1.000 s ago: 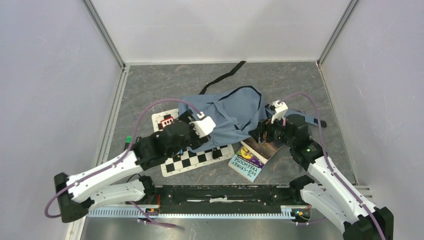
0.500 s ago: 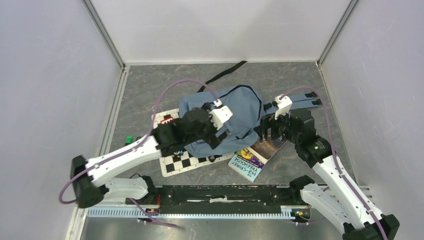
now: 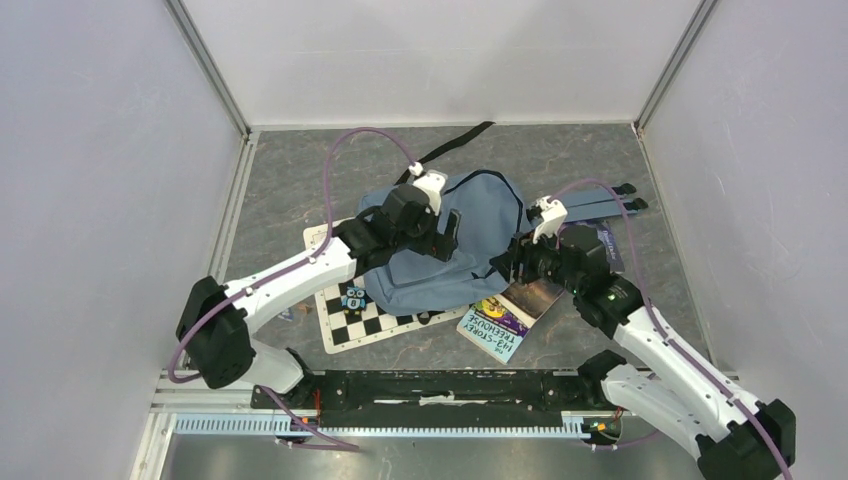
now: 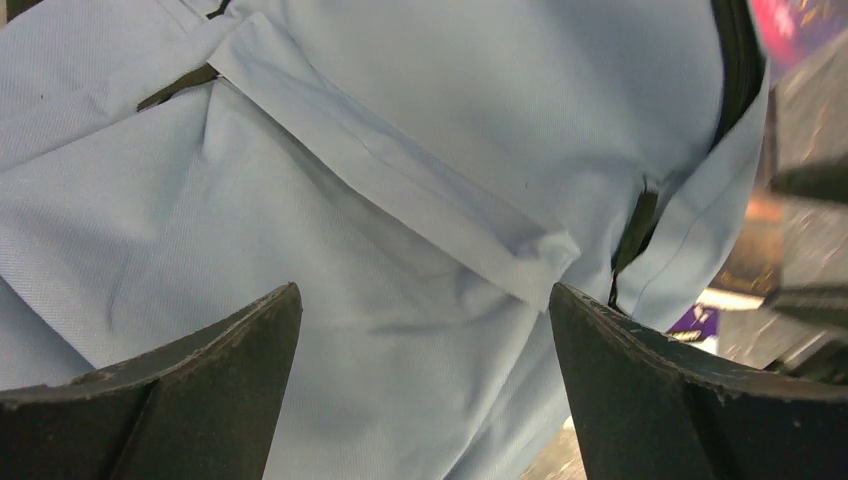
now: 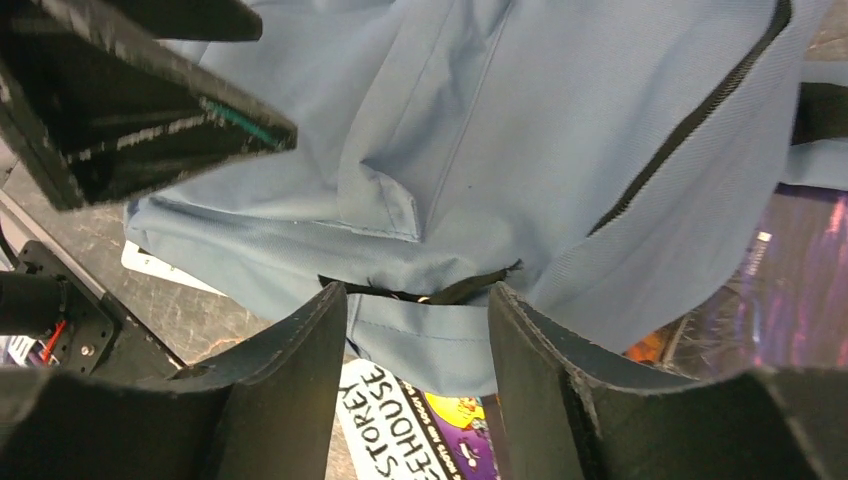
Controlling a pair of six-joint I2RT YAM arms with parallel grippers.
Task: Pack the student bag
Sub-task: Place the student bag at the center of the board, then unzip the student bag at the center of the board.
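The student bag (image 3: 470, 235), grey-blue fabric with black zips, lies flat in the middle of the table, its blue shoulder straps (image 3: 600, 205) trailing to the right. My left gripper (image 3: 446, 240) hovers over the bag's left part, open, with only bag fabric (image 4: 400, 200) between its fingers (image 4: 230, 370). My right gripper (image 3: 507, 266) is at the bag's near right edge, open. In the right wrist view my right gripper (image 5: 417, 292) straddles the bag's hem and a black zip tab (image 5: 430, 293) without closing on them. The bag's opening and lining are not visible.
A purple "Storey Treehouse" book (image 3: 493, 326) lies partly under the bag's near right corner and shows in the right wrist view (image 5: 400, 420). A chessboard sheet (image 3: 385, 318) with an owl figure (image 3: 352, 300) lies at the bag's near left. A black strap (image 3: 450, 150) runs toward the back wall.
My left arm has reached farther back and right over the bag. The bag has stayed about where it was; the arm's move has uncovered more of the chessboard. My right gripper stayed at the bag's right edge.
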